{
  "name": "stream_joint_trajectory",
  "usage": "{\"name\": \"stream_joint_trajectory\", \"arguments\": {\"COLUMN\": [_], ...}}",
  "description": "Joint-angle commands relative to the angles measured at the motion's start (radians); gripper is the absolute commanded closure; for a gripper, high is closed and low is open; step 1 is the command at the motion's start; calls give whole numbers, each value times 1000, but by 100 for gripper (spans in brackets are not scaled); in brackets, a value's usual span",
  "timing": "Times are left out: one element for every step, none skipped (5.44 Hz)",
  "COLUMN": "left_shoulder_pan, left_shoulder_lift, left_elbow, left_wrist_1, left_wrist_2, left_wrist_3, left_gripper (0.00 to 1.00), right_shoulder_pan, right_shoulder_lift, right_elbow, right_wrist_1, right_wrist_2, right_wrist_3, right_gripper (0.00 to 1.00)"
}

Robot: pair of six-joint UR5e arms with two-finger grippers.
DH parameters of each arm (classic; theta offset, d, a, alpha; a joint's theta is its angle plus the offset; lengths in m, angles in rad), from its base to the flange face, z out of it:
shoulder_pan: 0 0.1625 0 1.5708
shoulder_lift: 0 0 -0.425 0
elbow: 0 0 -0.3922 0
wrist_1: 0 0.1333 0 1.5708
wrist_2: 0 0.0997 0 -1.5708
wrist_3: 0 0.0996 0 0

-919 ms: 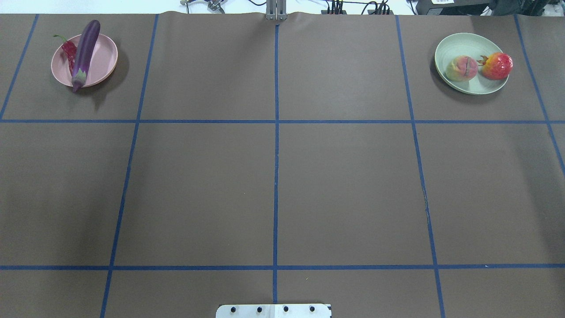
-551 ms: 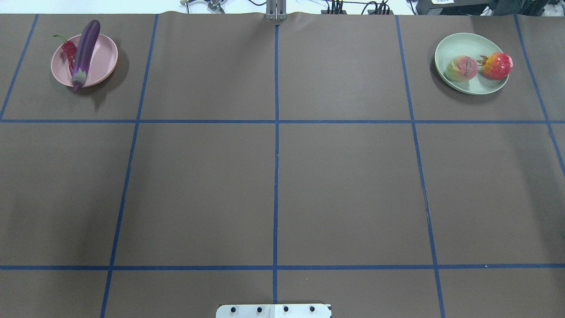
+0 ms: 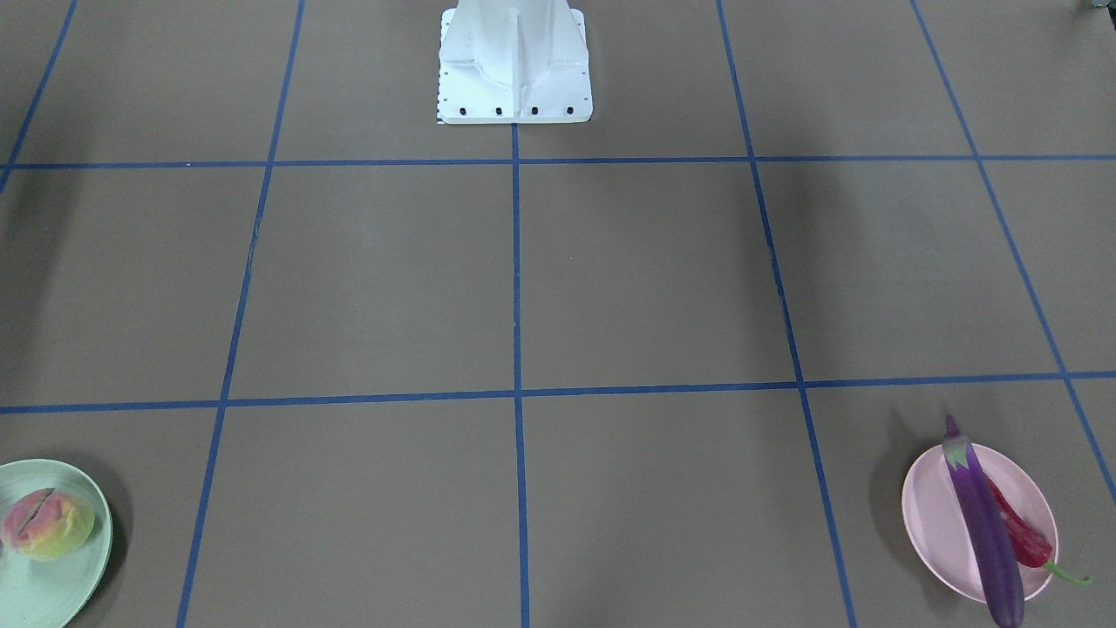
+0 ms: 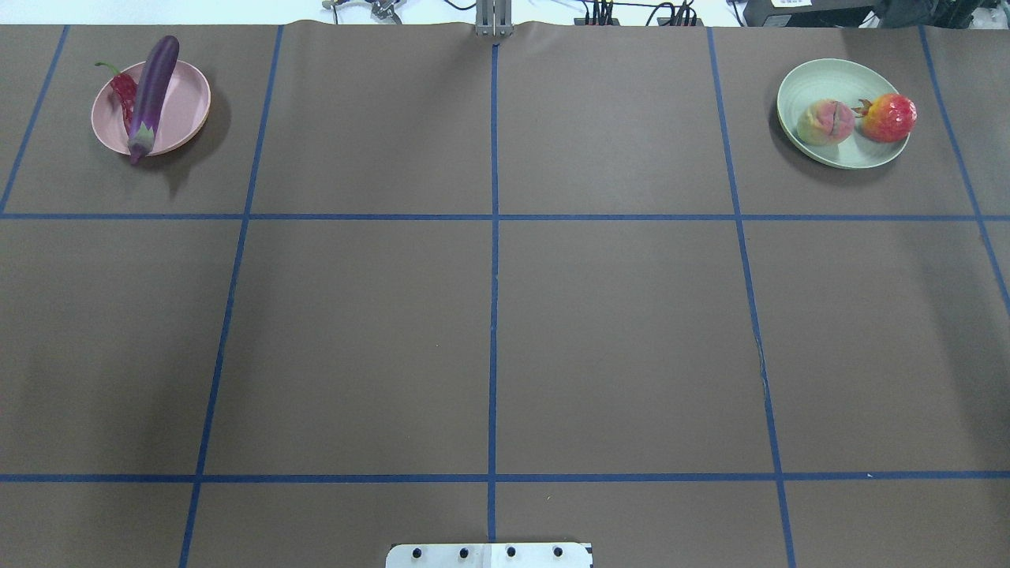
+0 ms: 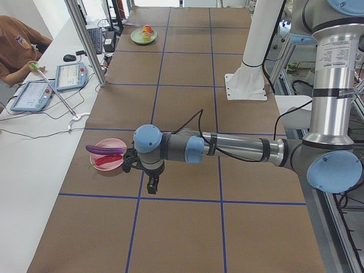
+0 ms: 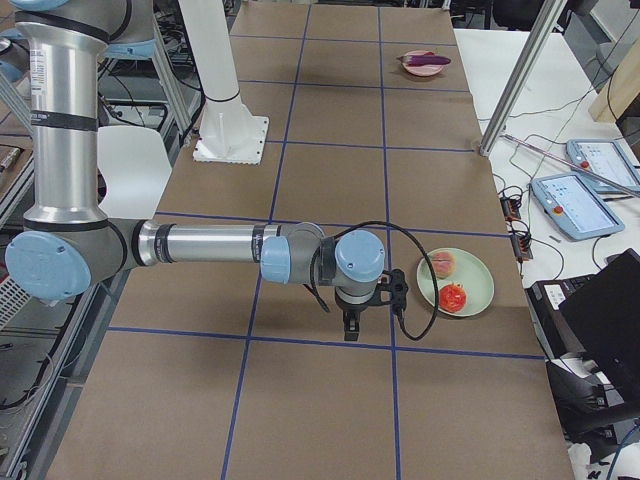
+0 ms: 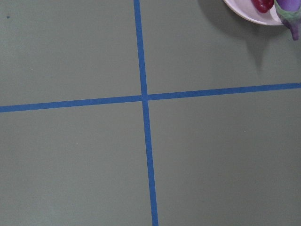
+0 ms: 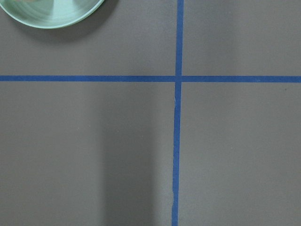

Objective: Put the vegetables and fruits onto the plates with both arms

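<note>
Overhead exterior view shows us the long glossy purple eggplant [image 4: 151,91] lying across the pale pink round plate [image 4: 185,102], both ends past its rim, with the wrinkled red chili pepper [image 4: 122,88] just beside it. The cleft pink-yellow peach [image 4: 825,122] and red-orange pomegranate [image 4: 890,117] sit side by side on the pale mint green plate [image 4: 828,79]. We see the left gripper [image 5: 152,185] near the pink plate and the right gripper [image 6: 350,322] near the green one only from the side views, so we cannot tell how far either is open.

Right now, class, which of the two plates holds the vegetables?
The pink plate, on the robot's far left: the eggplant and chili lie on it. The green plate holds the peach and pomegranate.
</note>
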Motion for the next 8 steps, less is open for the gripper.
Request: {"name": "stream_joint_trajectory", "arguments": {"left_shoulder_pan": [1,1,1,1,1,3,3,3], "left_shoulder_lift": [-3,-5,-5,-5,-5,-7,-8,-7], "left_elbow": [3,3,1,1,4,9,12,12], "left_wrist_1": [3,3,3,3,3,3,3,3], "left_wrist_2": [7,43,43,43,43,43,43,43], "left_wrist_3": [-1,-1,-1,-1,0,0,-1,-1], "left_gripper": [0,0,0,0,0,0,0,0], "right_shoulder_pan": [0,0,0,-2,-5,-6,-6,-6], "right_shoulder_lift": [1,1,1,1,1,3,4,4], "right_elbow": [-1,-1,-3,-3,-3,-3,-3,-3], "right_wrist_1": [1,3,3,3,3,3,3,3], "right_wrist_2": [-2,-2,-6,-21,-58,-64,-66,-64], "right_wrist_3": [-1,-1,-4,-9,-12,-12,-10,-9], "right_gripper": [1,1,1,1,1,1,1,1]}}
